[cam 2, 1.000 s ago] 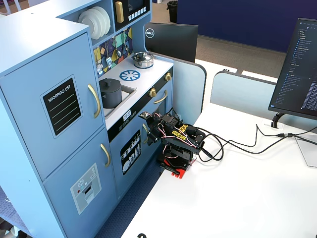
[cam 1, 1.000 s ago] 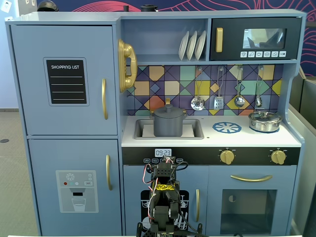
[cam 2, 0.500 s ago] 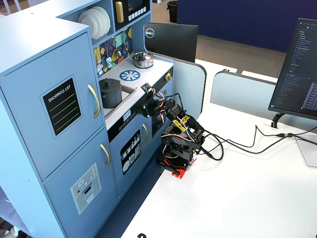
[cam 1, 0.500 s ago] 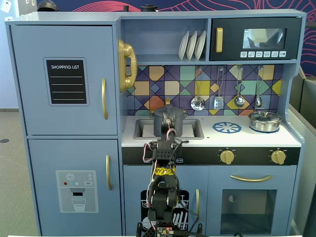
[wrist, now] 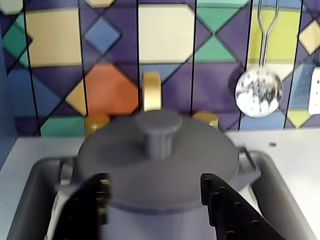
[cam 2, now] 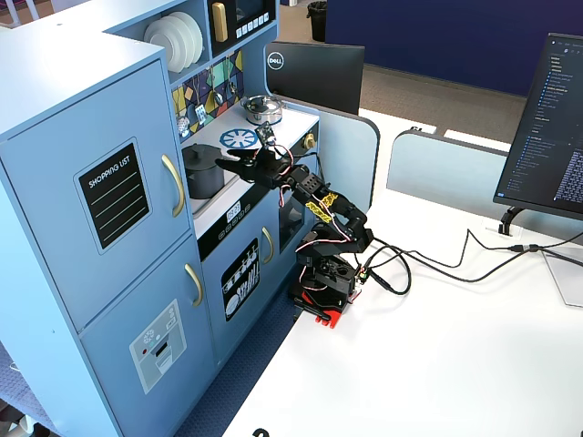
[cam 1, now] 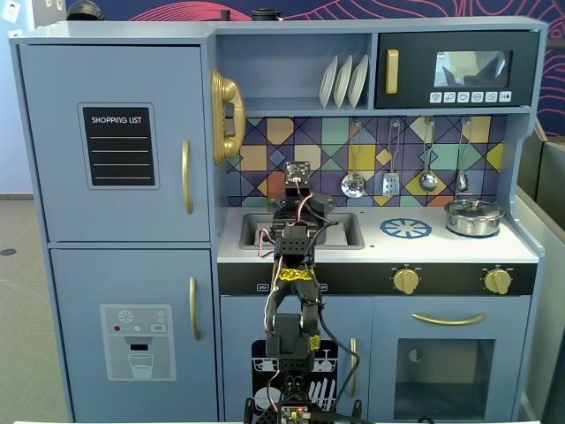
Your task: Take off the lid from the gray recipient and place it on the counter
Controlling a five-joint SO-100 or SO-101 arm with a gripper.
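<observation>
The gray recipient stands in the sink basin with the lid on it, knob up. My gripper is open, its black fingers on either side of the pot's front, just above the lid's rim, not closed on it. In a fixed view from the side the pot and lid show left of the gripper. In the front fixed view the arm hides the pot. The white counter with the blue burner print lies to the right.
A shiny silver pot sits at the counter's right end. Utensils hang on the tiled backsplash; a skimmer shows close. A gold faucet stands behind the pot. Shelf and microwave are overhead.
</observation>
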